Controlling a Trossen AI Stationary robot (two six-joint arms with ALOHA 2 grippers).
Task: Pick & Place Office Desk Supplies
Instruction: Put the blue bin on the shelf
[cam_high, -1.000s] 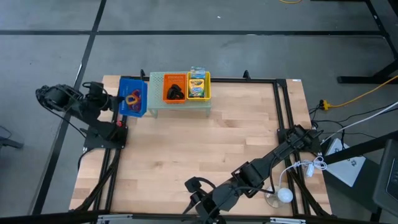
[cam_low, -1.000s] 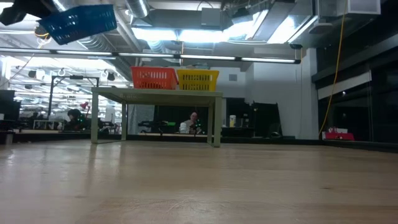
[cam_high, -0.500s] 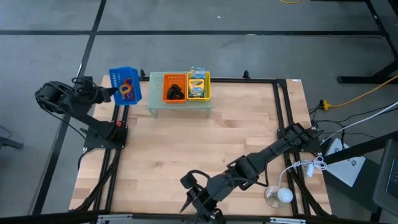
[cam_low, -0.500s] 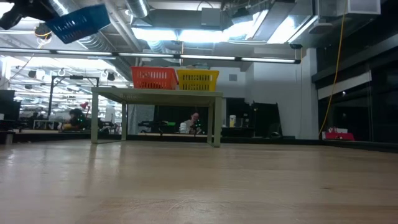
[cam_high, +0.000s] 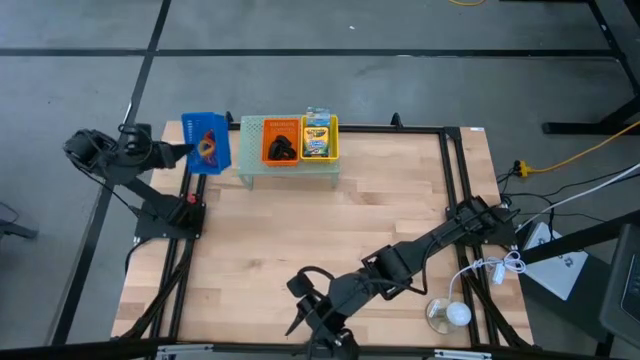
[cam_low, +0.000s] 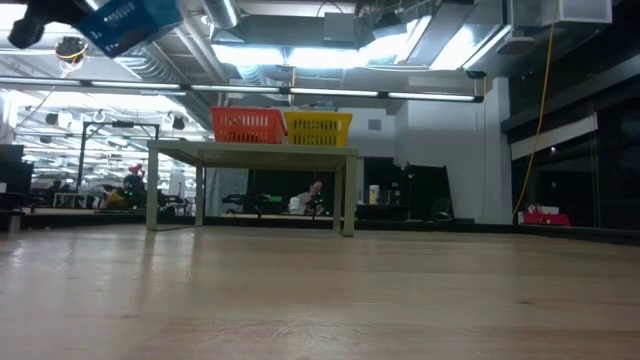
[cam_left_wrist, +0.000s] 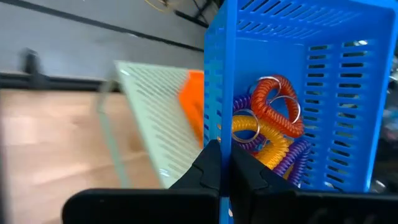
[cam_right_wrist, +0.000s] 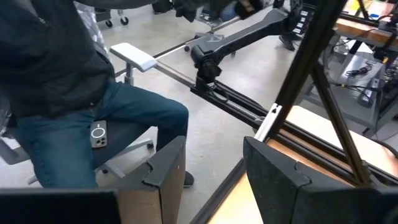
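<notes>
Fingers of the left gripper (cam_left_wrist: 225, 177) are pinched on the wall of a blue slotted plastic basket (cam_high: 206, 144), carried in the air at the table's far left corner, just beside the pale green mesh riser (cam_high: 288, 168).

Judging by the layout, the job looks well along: two small plastic baskets already stand side by side on the riser, an orange one (cam_high: 280, 141) holding small black clips (cam_high: 284, 148) and a yellow one (cam_high: 320, 137) holding a green-and-yellow crayon box (cam_high: 317, 139). What seems left is setting down the blue basket, which carries coiled orange, yellow and purple rings (cam_left_wrist: 272, 133).

The right gripper (cam_high: 318, 322) waits near the table's near edge, well apart from the riser, its fingers (cam_right_wrist: 273, 171) spread and holding nothing.

No loose supplies show on the light wooden plank tabletop (cam_high: 330, 230), which is framed by black metal rails. Around it is grey concrete floor marked with dark lines. The low view looks across the boards into a large workshop with ceiling strip lights and exposed ducts, where a person (cam_low: 316, 193) sits far behind the riser. Another person in dark jacket and jeans (cam_right_wrist: 81, 93) is seated on a chair beside the table's near edge.
</notes>
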